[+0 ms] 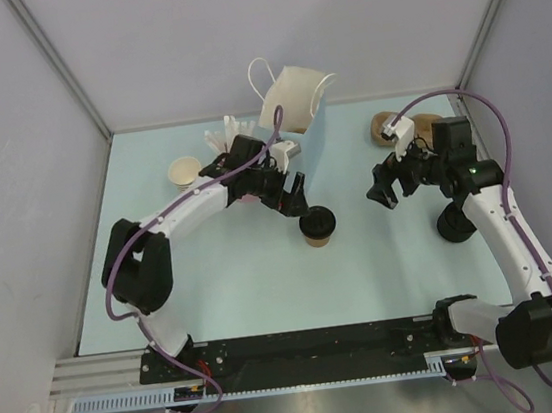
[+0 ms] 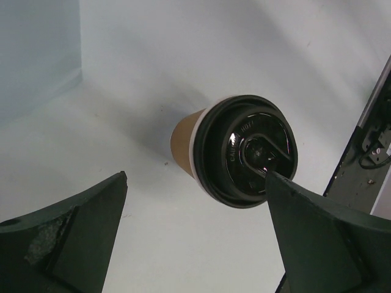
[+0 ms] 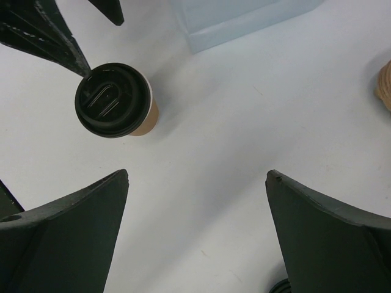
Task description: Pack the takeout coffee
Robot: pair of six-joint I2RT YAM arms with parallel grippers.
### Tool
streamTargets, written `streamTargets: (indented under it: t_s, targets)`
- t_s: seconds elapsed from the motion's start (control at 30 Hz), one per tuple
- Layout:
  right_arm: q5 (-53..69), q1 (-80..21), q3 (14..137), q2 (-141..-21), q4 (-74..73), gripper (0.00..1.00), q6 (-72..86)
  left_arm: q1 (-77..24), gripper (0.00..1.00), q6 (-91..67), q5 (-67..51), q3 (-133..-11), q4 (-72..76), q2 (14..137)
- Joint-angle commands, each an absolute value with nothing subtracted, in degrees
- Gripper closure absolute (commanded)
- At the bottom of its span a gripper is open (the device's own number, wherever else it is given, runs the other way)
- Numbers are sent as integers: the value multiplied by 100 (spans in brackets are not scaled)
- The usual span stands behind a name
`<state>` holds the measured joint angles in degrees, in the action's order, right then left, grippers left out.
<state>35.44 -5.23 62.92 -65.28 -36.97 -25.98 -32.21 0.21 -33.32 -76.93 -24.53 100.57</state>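
At table centre: the takeout coffee (image 1: 318, 226) stands upright on the table (image 1: 225, 283), a kraft-brown cup with its black lid (image 2: 247, 151) seated on top; it is outside the paper bag (image 1: 295, 98)
Left gripper (image 1: 293, 198): jaws spread wide, holding nothing; it sits low just beside the coffee, on the side towards the bag
Left contact: in the left wrist view one fingertip (image 2: 278, 183) overlaps the rim of the lid; whether it touches cannot be told
Right gripper (image 1: 383, 191): jaws spread wide, holding nothing; it hangs to the right of the coffee, apart from it
Right wrist view: the coffee lies to the upper left, outside the span of the right fingers (image 3: 73, 226); a dark finger of the left gripper points down at the lid's edge
Paper bag: white with loop handles, standing at the far side of the table behind the left gripper; near the coffee, not touching it
Stack of tan cups (image 1: 184, 170): lidless, upright, to the left of the left wrist
White straws (image 1: 229, 130): rising behind the left wrist; their holder is mostly hidden by the arm
Far right: brown paper items (image 1: 384, 128) lie behind the right wrist, partly hidden; kind not certain
Dark round object (image 1: 453, 223): on the table beside the right forearm; nature cannot be told
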Motion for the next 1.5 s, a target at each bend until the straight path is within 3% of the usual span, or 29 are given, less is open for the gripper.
streamTargets:
  t_s: [0.0, 0.27, 0.93, 1.47]
  targets:
    - [3612, -668, 6275, -6530, -3498, 2, -2672, -3322, 0, -343, -3516, -7954, -2101, 10300]
    - [3560, -782, 6249, -6557, -3507, 3, -2751, -3393, 2, -474, -3507, -7954, -1890, 10503]
    - [3454, -923, 6231, -6627, -3542, 4, -2848, -3401, 31, -396, -3560, -7814, -1951, 10723]
    - [3656, -1222, 6223, -7197, -3314, 6, -2444, -3401, 30, -255, -3314, -7743, -2065, 10854]
